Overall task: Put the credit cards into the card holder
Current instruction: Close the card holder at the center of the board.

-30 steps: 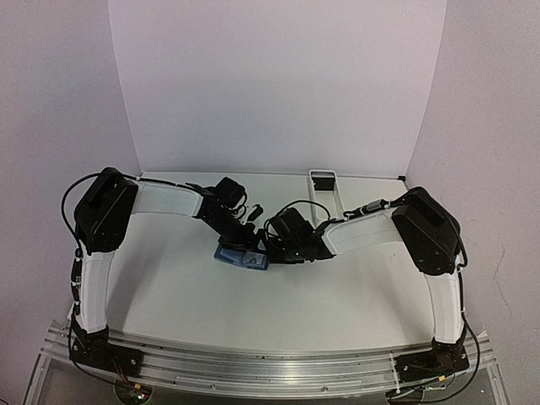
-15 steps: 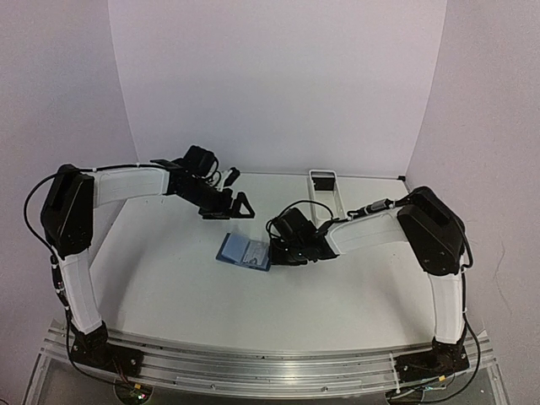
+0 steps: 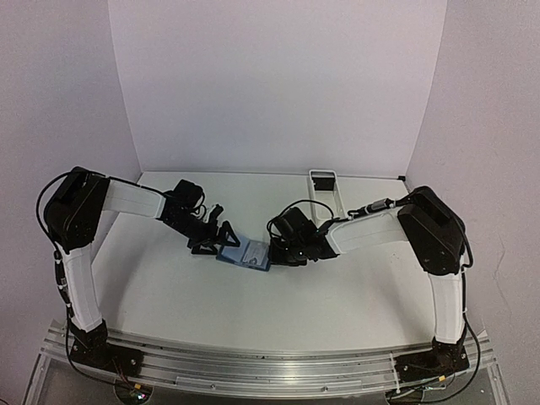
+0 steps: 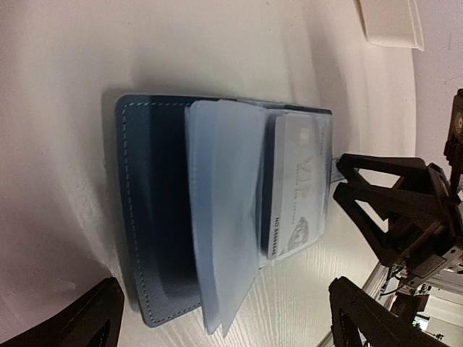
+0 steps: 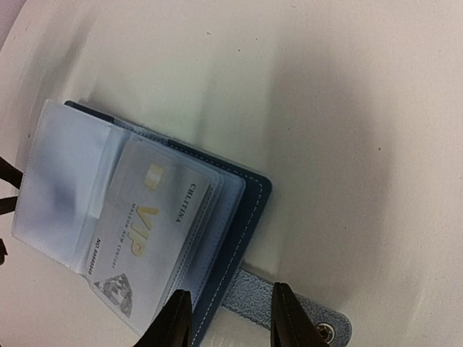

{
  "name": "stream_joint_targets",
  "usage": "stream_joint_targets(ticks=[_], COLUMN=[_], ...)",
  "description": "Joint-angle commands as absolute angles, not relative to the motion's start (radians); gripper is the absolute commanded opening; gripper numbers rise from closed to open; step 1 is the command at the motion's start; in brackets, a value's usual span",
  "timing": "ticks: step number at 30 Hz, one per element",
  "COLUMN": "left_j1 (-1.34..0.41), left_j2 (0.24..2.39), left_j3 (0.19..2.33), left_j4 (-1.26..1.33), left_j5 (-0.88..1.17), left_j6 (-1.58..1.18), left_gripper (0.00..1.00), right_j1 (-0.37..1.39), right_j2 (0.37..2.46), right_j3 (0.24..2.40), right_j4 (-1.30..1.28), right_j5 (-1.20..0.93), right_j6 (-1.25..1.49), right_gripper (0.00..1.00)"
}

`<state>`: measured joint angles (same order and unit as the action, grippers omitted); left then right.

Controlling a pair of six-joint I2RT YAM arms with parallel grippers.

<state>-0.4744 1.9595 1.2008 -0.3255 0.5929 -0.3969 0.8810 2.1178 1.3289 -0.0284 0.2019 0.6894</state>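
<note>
The blue card holder (image 3: 232, 256) lies open on the table in the middle. In the left wrist view the holder (image 4: 155, 217) shows clear sleeves standing up, with a pale VIP credit card (image 4: 296, 184) in a sleeve. The right wrist view shows the same card (image 5: 145, 231) inside the holder (image 5: 239, 217). My left gripper (image 3: 224, 240) is open and empty, low at the holder's left edge, its fingers (image 4: 83, 322) wide apart. My right gripper (image 5: 231, 322) is partly open, its tips straddling the holder's right edge and strap (image 5: 289, 314). No loose card shows.
A long white tray (image 3: 322, 187) stands at the back behind the right arm; it also shows in the left wrist view (image 4: 391, 22). White walls close the table at the back and sides.
My left gripper lifted away from the holder toward the back left, then came back down to the holder's left edge. The right arm and the holder stayed put.
</note>
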Motion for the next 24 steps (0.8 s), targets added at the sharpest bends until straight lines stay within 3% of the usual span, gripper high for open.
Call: stream_joint_targets(ticks=[1, 8, 12, 18, 24], left_j1=[-0.476, -0.501, -0.526, -0.610, -0.622], left_j2=[2.011, 2.009, 1.987, 1.895, 1.965], left_j3=[1.157, 1.192, 1.206, 1.183, 1.234], left_j4=[-0.220, -0.125, -0.084, -0.052, -0.085], left_j5=[0.663, 0.819, 0.874, 0.834, 0.796], left_j6=[-0.439, -0.411, -0.375, -0.183, -0.162], left_gripper=[0.98, 0.85, 0.71, 0.74, 0.75], right_j1=[0.875, 0.861, 0.861, 0.860, 0.852], right_j2=[2.126, 2.143, 2.142, 2.113, 2.078], right_j3=[1.328, 1.309, 1.321, 1.346, 1.364], right_j4=[-0.031, 0.023, 0.040, 0.039, 0.039], right_j5=[0.181, 0.146, 0.118, 0.106, 0.108], right_j6=[0.701, 0.691, 0.666, 0.628, 0.618], right_gripper=[0.34, 0.34, 0.34, 0.34, 0.34])
